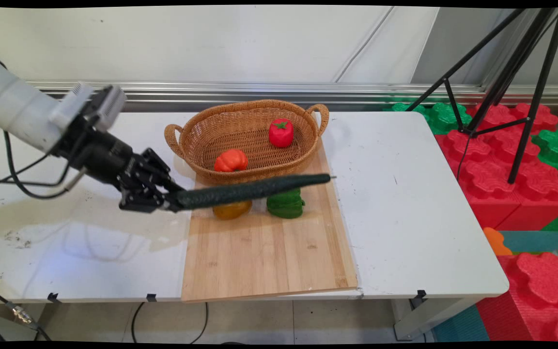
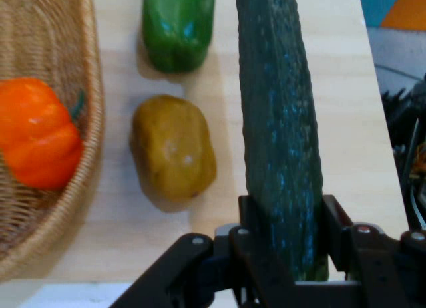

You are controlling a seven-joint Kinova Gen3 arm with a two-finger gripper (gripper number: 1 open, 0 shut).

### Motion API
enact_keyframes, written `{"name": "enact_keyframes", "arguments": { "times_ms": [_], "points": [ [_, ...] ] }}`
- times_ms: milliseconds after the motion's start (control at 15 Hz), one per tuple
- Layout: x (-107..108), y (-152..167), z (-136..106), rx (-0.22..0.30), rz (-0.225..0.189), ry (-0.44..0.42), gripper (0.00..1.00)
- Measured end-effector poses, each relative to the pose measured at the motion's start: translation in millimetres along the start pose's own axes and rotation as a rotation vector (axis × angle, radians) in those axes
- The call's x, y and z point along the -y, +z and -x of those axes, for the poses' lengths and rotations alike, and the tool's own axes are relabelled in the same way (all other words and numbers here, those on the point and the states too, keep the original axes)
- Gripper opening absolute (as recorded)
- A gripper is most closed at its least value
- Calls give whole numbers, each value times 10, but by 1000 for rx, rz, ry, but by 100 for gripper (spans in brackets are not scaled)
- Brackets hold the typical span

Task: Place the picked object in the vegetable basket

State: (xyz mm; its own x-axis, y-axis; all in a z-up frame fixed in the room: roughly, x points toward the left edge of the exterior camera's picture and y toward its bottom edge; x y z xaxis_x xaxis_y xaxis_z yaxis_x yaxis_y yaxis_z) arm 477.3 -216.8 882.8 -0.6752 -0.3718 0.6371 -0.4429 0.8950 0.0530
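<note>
I have the black two-finger gripper (image 1: 170, 201) clamped on the butt end of a long dark green cucumber (image 1: 255, 189), which sticks out level above the pale wooden cutting board (image 1: 269, 252). Held so far from its middle, it could droop or twist loose. Its underside passes close over the yellowish potato (image 2: 173, 148) and green pepper (image 2: 178, 25), just beside the wicker basket (image 1: 196, 140), so I could knock either.
</note>
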Motion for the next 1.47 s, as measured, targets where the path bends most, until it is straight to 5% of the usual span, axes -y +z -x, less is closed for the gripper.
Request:
{"name": "enact_keyframes", "arguments": {
  "times_ms": [667,1467],
  "points": [
    [547,-476,-219,-58,-118,-22,0],
    [1378,95,-275,44,-218,38,0]
  ]
}}
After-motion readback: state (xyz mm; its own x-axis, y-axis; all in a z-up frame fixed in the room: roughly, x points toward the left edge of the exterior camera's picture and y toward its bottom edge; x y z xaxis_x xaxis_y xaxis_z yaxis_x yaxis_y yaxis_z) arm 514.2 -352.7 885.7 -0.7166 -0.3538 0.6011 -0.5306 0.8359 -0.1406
